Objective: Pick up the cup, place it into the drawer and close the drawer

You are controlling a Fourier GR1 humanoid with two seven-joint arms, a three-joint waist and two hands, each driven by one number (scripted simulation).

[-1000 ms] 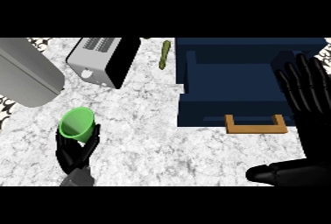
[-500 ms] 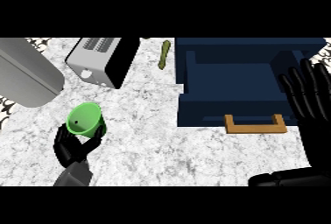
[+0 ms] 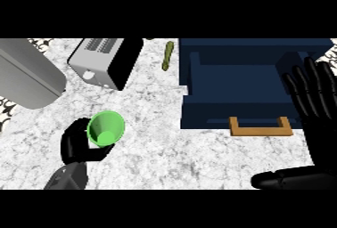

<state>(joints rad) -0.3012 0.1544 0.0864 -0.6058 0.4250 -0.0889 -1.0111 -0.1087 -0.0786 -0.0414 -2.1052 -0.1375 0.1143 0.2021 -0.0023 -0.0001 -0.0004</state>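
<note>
Green cup [image 3: 105, 129] in curled left hand [image 3: 76, 148], straight-fingered right hand [image 3: 318, 113] beside open navy drawer [image 3: 237, 84]

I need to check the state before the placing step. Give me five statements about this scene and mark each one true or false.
1. The left hand is curled round the green cup. True.
2. The green cup lies inside the drawer. False: it is held over the marble counter, left of the drawer.
3. The drawer is open, with its wooden handle on the side nearest the robot. True.
4. The right hand grips the wooden handle. False: its fingers are straight and hold nothing, at the drawer's right side.
5. The toaster stands to the right of the drawer. False: it stands to the left of it, at the counter's far edge.
</note>
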